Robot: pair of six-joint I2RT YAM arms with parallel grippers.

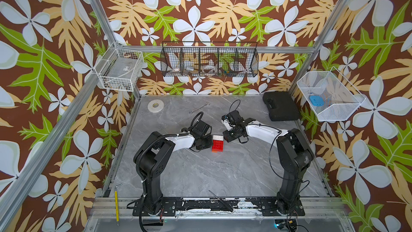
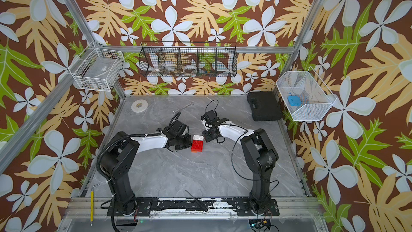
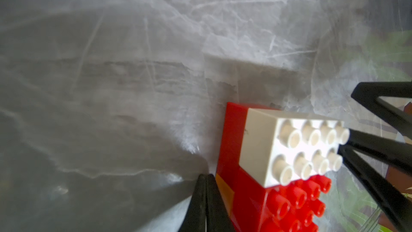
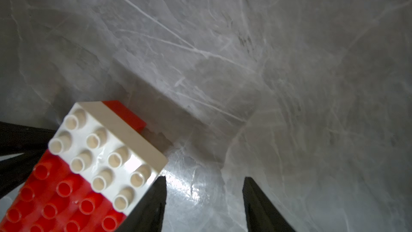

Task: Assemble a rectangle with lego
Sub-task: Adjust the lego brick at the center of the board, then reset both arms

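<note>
The rectangle [image 1: 217, 143] [image 2: 197, 143] of joined lego lies flat on the grey table between my two grippers in both top views. Its far end is a white brick [image 3: 287, 150] [image 4: 107, 150]; red bricks [image 3: 296, 199] [image 4: 55, 195] fill the middle, and an orange edge [image 1: 215, 151] shows at the near end. My left gripper [image 3: 206, 176] [image 1: 208, 145] is shut and holds nothing, its tips right against the block's left side. My right gripper [image 4: 204, 179] [image 1: 227, 139] stands open and empty at the block's right side, one finger [image 4: 156, 197] next to the white brick.
A black case [image 1: 281, 106] lies at the back right, a tape roll [image 1: 154, 104] at the back left and a wrench [image 1: 199, 108] behind the arms. A yellow hex key [image 1: 116, 204] and a black screwdriver [image 1: 220, 200] lie along the front rail. Wire baskets [image 1: 208, 62] hang on the walls.
</note>
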